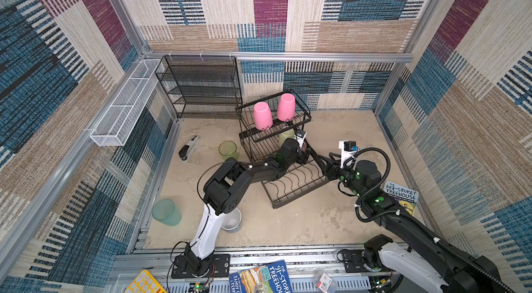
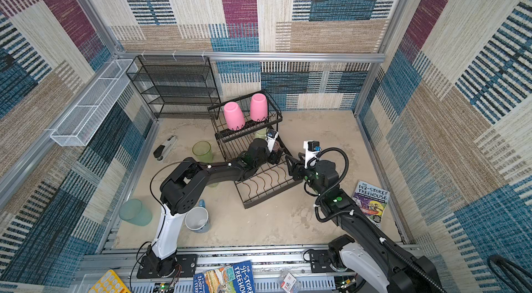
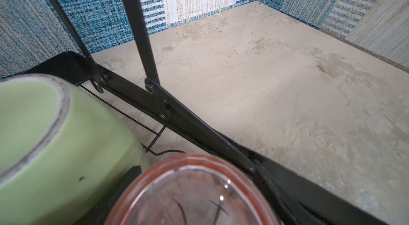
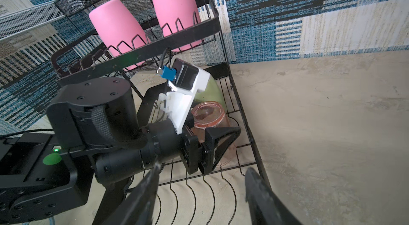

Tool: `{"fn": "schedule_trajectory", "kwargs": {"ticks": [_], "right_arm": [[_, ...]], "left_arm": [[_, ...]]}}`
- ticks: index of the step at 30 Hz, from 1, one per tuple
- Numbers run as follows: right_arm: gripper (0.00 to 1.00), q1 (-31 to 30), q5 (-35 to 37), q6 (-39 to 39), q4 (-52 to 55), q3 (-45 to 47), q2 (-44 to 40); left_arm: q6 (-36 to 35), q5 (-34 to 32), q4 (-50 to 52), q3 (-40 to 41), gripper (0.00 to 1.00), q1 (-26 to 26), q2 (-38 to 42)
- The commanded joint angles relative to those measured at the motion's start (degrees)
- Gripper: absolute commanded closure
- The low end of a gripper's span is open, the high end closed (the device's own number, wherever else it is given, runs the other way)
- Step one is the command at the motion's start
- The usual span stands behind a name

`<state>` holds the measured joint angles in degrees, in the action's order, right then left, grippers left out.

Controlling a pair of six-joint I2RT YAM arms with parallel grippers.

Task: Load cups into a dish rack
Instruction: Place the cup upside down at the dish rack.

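Observation:
The black wire dish rack (image 1: 293,188) (image 2: 264,188) stands mid-table. Two pink tumblers (image 1: 262,116) (image 1: 286,107) sit upside down in its upper basket (image 4: 212,22). On the lower tray stand a pale-green mug (image 3: 55,135) (image 4: 210,93) and, beside it, a clear-pink cup (image 3: 192,195) (image 4: 208,115), base up. My left gripper (image 1: 305,153) (image 4: 208,128) is shut on the clear-pink cup. My right gripper (image 1: 321,156) (image 4: 203,168) hangs open over the tray's wavy dividers, nothing between its fingers. On the table are a clear-green tumbler (image 1: 228,150), a teal tumbler (image 1: 166,212) on its side and a blue-and-white mug (image 2: 198,219).
A black mesh shelf unit (image 1: 201,87) stands at the back left, with a white mesh basket (image 1: 126,104) on the left wall. A stapler (image 1: 188,147) lies left of the clear-green tumbler. One book (image 1: 401,196) lies at the right wall and another (image 1: 262,277) at the front.

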<state>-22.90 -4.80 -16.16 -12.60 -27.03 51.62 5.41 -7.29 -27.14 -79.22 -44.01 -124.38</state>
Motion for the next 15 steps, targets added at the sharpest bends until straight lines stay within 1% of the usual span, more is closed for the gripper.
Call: {"fn": "schedule_trajectory", "kwargs": {"ticks": [1,8,15], "right_arm": [[0.36,0.0,1.1,0.4,-1.0,0.2,-0.6],[0.35,0.0,1.4,0.7,-0.8,0.2,-1.1],[0.30,0.0,1.9,0.8,-0.3,0.1,-1.8]], "left_arm": [[0.3,0.4,0.7,-0.8,0.26,0.0,-0.2],[0.2,1.2,1.1,-1.3,0.18,0.0,-0.3],[0.1,2.1,1.2,-1.0,0.16,0.0,-0.1]]}}
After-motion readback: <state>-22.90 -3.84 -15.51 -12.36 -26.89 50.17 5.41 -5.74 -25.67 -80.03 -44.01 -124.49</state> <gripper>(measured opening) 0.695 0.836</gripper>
